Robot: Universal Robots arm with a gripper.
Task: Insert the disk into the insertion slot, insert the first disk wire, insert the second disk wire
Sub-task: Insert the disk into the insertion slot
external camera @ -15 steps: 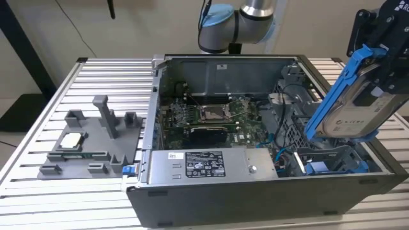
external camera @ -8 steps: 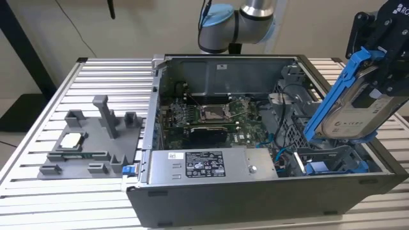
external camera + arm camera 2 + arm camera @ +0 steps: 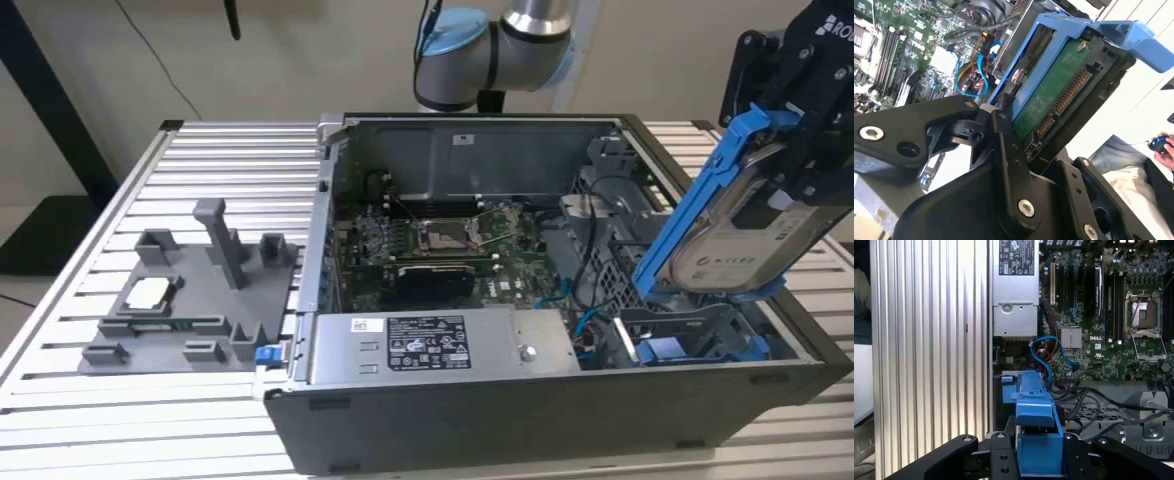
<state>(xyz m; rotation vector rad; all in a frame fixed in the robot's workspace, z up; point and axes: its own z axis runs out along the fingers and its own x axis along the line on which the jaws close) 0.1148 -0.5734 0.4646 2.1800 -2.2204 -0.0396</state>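
A robot hand [image 3: 790,150] grasps the single disk [image 3: 727,240] by its blue carrier [image 3: 687,210], holding it steeply tilted over one open computer case [image 3: 400,430] that stands on a slatted metal surface [image 3: 214,170]. The exterior view takes in the one insertion slot [image 3: 687,338], a grey bay with blue guides in the case's corner, just below the hand. The disk hangs above the slot and is not in it. That view also shows one grey moulded fixture [image 3: 187,290] on the surface, well apart from the hand, across the case from it. The second wrist view shows the disk's underside, a green circuit board [image 3: 1049,95] with a connector row, clamped between the black fingers [image 3: 1006,150]. One person [image 3: 1119,160] with a mouse [image 3: 1158,142] is seen beyond the hand. The first wrist view looks past the carrier's end to one labelled power-supply box [image 3: 1014,290], one motherboard [image 3: 1089,347] and one looped blue cable [image 3: 1046,362], all below the hand.
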